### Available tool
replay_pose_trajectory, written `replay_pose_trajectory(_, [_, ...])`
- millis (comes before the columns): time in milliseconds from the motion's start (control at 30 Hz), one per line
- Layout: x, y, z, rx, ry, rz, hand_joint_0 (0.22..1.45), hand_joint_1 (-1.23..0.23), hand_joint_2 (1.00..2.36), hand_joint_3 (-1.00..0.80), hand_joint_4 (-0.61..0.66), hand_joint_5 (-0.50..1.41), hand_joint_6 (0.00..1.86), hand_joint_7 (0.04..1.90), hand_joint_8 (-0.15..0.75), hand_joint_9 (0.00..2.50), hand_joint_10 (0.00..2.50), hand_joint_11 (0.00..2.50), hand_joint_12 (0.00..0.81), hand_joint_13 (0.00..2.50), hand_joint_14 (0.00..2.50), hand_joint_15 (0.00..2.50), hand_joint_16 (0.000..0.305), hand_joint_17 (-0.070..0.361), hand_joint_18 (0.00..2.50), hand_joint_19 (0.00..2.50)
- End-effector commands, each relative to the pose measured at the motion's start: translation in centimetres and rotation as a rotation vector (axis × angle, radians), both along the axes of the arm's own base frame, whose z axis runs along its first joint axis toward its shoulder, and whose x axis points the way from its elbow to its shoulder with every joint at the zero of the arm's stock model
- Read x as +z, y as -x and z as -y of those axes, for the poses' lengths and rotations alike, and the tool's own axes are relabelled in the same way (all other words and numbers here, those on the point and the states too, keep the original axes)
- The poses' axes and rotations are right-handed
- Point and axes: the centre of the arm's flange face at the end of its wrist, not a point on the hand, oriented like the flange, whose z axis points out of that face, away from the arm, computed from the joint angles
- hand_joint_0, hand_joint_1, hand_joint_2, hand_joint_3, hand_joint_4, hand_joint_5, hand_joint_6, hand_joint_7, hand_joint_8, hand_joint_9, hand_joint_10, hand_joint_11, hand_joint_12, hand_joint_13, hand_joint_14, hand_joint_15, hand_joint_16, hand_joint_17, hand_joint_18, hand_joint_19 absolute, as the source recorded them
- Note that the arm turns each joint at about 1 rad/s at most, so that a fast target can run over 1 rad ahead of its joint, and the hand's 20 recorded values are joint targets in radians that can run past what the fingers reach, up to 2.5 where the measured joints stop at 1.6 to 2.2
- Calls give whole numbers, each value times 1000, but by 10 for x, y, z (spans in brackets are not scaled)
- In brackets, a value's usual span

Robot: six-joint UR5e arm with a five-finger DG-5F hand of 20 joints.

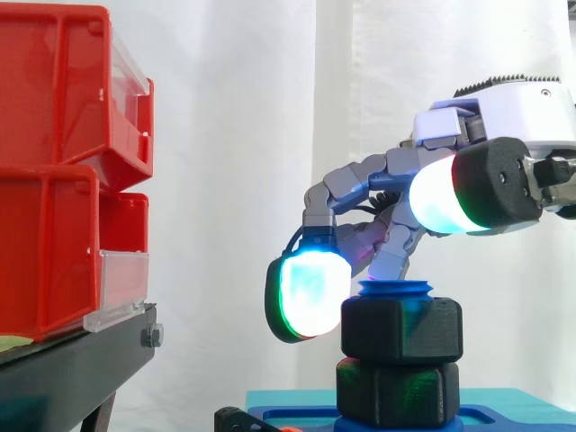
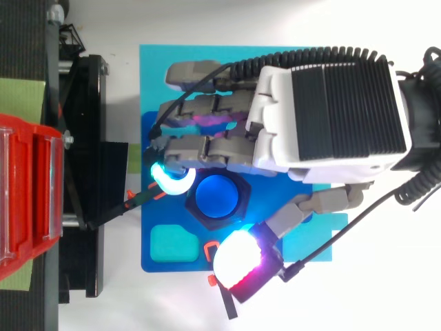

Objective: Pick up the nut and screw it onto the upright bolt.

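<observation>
The hand [image 2: 331, 110] has spread fingers, pinching nothing. One fingertip [image 1: 310, 292] touches the top nut [image 1: 401, 329] on the blue bolt [image 1: 394, 290]; the thumb [image 1: 441, 193] floats higher. A second nut [image 1: 398, 391] sits underneath. Red bins [image 1: 63, 180] stand beyond the fingertip

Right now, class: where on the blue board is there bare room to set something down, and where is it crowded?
Free: the board corner between the black stand and the hand; the teal patch between nut and board edge. Crowded: around the nut and bolt, under the hand.
</observation>
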Motion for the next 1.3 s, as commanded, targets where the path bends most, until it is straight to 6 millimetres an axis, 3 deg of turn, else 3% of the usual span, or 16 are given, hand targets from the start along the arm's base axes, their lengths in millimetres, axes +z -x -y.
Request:
replay_pose_trajectory(0, [0,1,6,-5,0,0,472,-322,1000,-500,194,13,505,1179,290,1124,0,9,281,579,0,0,31,71,229,0])
replay_pose_trajectory(600, [1,6,49,-5,0,9,499,-339,1000,-500,73,77,501,1384,259,1687,7,194,213,1003,1,25,20,46,520,0])
replay_pose_trajectory(700, [4,6,50,0,0,11,497,-333,1000,-500,114,38,503,1277,272,1607,10,201,237,988,0,38,22,49,503,0])
replay_pose_trajectory(900, [28,-3,48,4,3,57,483,-338,1000,-500,241,-41,505,989,283,1415,7,182,276,847,2,28,28,62,436,0])
replay_pose_trajectory(1067, [39,-8,39,14,4,70,471,-347,1000,-500,209,-83,503,803,259,1196,2,70,295,696,1,0,34,76,356,0])
replay_pose_trajectory(1267, [37,-10,22,29,5,68,443,-347,1000,-500,165,-119,502,645,231,811,0,0,318,333,0,0,42,94,0,0])
